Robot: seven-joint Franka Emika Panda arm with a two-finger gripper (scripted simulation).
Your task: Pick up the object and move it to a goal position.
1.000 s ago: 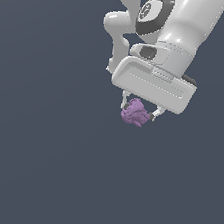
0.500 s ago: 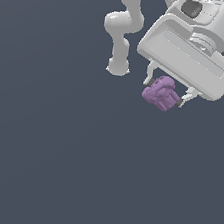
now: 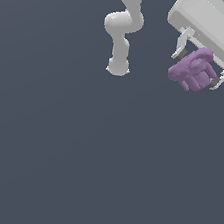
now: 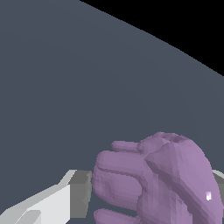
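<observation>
No text, label, brand, number or sign can be read in either view. All surfaces shown are plain and unmarked.

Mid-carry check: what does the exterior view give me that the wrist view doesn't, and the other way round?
Only the exterior view shows the arm's base, its links rising from it, and part of the white gripper's body with both fingers on either side of the load, toward that view's upper right.

Only the wrist view shows the close surface detail: the knobby lobes and the curved edge where the grey floor ends against black.

Both show the purple object clamped between the fingers, with the plain grey floor behind it.
</observation>
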